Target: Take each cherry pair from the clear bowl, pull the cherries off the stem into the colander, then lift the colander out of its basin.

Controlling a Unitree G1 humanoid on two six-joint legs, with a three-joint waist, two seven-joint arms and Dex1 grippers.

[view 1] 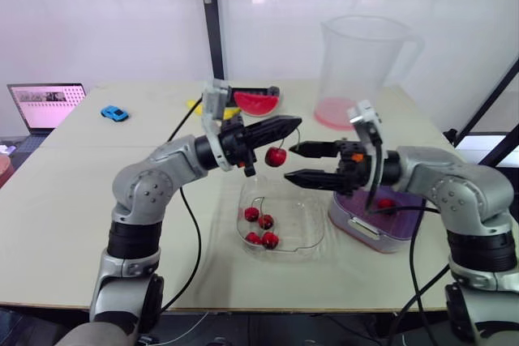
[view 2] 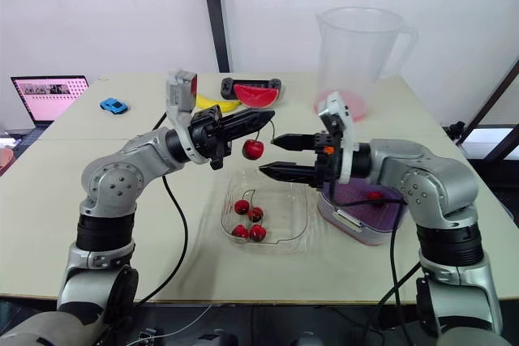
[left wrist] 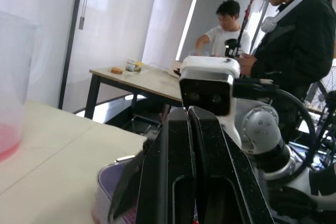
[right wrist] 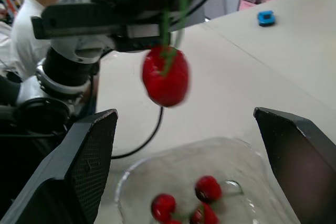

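Closest in: clear bowl near the table's front edge, with four cherries that I can count, stems on.

Left claw: fingers pressed together, clamped on the top end of a stem, tips pointing to my right. One cherry hangs from it in the air above the bowl's far side. Right claw: jaws apart, holding nothing, one finger above the other, tips aimed at the hanging cherry and just beside it, not touching. Colander sits to the right of the bowl with one red fruit already in it.

Axis: the stem runs roughly vertical, clamped end up, fruit end down. It can swing.

Handling, my read:
- Light, small and round. The glossy skin is probably slippery.
- Soft flesh, so a hard squeeze bruises or splits it.
- The stem is thin and bendy, no use as a handle for the pull.

Grip plan: close the right fingers across the cherry's widest part with moderate force, then pull down along the stem line, away from the left claw. The fruit hangs over the bowl, not the colander, so don't release until it's carried right.
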